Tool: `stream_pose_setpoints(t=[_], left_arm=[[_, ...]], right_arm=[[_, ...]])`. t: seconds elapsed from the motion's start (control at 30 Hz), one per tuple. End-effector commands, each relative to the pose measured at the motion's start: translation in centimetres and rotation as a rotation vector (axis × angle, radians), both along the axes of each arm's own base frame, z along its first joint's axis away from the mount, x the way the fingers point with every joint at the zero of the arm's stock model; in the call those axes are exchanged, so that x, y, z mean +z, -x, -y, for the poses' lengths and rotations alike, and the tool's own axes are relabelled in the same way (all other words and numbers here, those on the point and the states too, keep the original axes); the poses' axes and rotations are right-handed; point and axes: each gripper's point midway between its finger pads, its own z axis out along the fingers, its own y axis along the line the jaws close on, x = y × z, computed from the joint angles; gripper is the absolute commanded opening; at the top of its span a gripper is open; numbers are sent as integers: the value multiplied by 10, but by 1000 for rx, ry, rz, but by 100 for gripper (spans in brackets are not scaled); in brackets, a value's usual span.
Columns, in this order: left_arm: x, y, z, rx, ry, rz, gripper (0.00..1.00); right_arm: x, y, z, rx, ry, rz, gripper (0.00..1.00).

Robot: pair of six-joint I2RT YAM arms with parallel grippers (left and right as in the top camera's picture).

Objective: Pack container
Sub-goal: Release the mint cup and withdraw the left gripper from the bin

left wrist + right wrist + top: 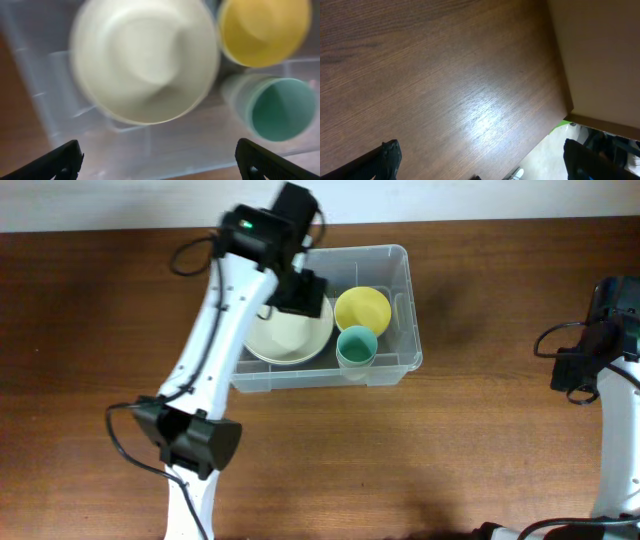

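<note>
Evenly lit; the container (165, 145) is badly blurred in the left wrist view, and glare streaks the table (485, 120).

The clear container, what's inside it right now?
A cream bowl, a yellow cup and a teal cup sit in the container. The left arm covers its far-left corner, so anything there is hidden.

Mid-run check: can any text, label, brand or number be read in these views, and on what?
None can be read. The container, cream bowl, yellow cup and green cup show no print, and the left wrist view is blurred. The only sign is a green light on the left arm.
</note>
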Motion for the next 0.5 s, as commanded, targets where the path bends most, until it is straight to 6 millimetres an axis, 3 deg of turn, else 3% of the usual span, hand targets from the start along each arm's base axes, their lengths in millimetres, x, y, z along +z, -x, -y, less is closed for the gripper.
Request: stream_pose_setpoints(t=[0.0, 0.13, 0.23, 0.37, 0.47], left_arm=[[28, -3, -30, 78, 1, 66, 100], [61, 4, -50, 129, 35, 139, 100], [95, 20, -58, 136, 64, 218, 100], [135, 55, -68, 134, 99, 305, 100], [152, 87, -79, 147, 116, 336, 100]], right_arm=[[-2, 1, 1, -8, -1, -3, 99], [-2, 1, 1, -8, -1, -2, 99], [-2, 1, 1, -8, -1, -2, 99], [-2, 1, 1, -8, -1, -2, 99], [-2, 1, 1, -8, -1, -2, 99]])
